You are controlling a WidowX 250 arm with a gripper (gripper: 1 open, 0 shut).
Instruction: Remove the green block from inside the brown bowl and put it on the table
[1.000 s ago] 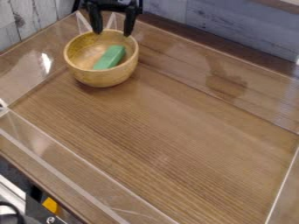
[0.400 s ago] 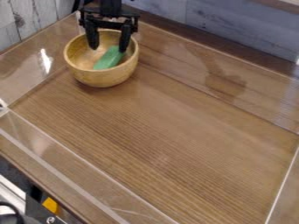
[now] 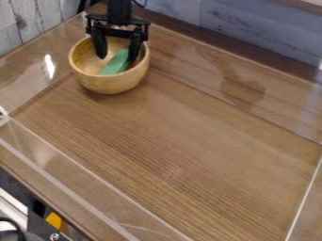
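Observation:
The brown bowl point(image 3: 90, 81) sits on the table point(image 3: 189, 132) near its far left corner. Inside it lies the green block point(image 3: 117, 65), a bright green bar leaning against the bowl's right inner side. My gripper point(image 3: 116, 48) points straight down into the bowl with its two black fingers point(image 3: 97, 47) spread open, one on each side of the block's upper end. The fingers reach below the rim, and nothing is pinched between them. Whether the fingertips touch the block cannot be told.
Low clear plastic walls point(image 3: 25, 56) run along the table's edges. A grey plank wall point(image 3: 251, 24) stands behind the table. Open wood surface stretches to the right of the bowl and toward the front.
The gripper has come down from above the bowl's far rim into the bowl, its open fingers now straddling the green block. Bowl and block have not moved.

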